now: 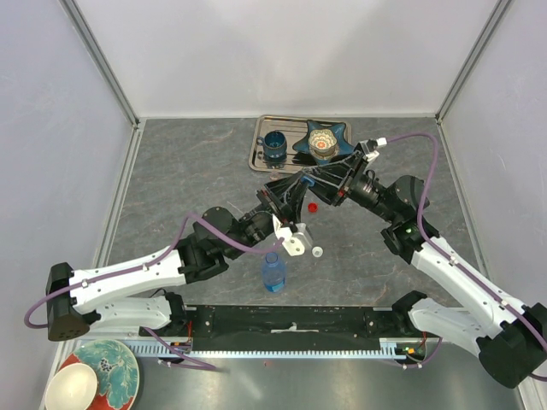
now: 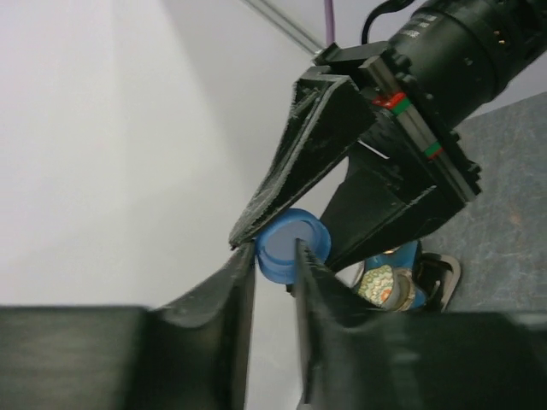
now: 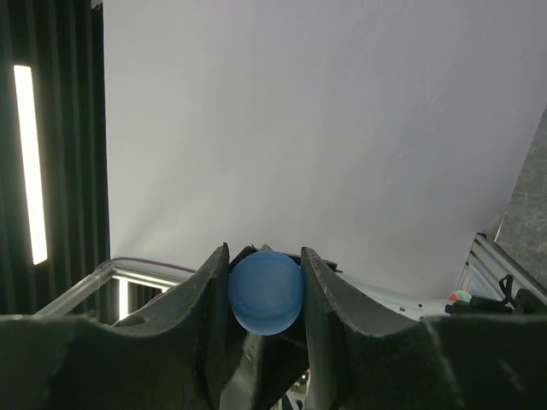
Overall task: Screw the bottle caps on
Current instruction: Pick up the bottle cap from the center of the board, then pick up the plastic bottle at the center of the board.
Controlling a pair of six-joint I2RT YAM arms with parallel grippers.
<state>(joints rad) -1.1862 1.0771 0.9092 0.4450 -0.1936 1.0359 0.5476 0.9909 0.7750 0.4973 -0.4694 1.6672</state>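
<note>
The blue cap (image 3: 265, 295) sits clamped between the fingers of my right gripper (image 3: 265, 251), held in the air. In the left wrist view my left gripper (image 2: 273, 258) meets it from the opposite side. One left finger touches the rim of the blue cap (image 2: 295, 237) and the other lies across its face. In the top view both grippers (image 1: 297, 190) meet above the table's middle. A red cap (image 1: 313, 206) and a white cap (image 1: 317, 251) lie on the table. One bottle (image 1: 273, 272) stands upright near the front. Other bottles are out of view.
A metal tray (image 1: 259, 154) at the back holds a dark blue cup (image 1: 274, 147) and a blue star-shaped dish (image 1: 323, 141), which also shows in the left wrist view (image 2: 386, 282). A patterned plate (image 1: 107, 366) and a white bowl (image 1: 72, 386) sit off the table at front left.
</note>
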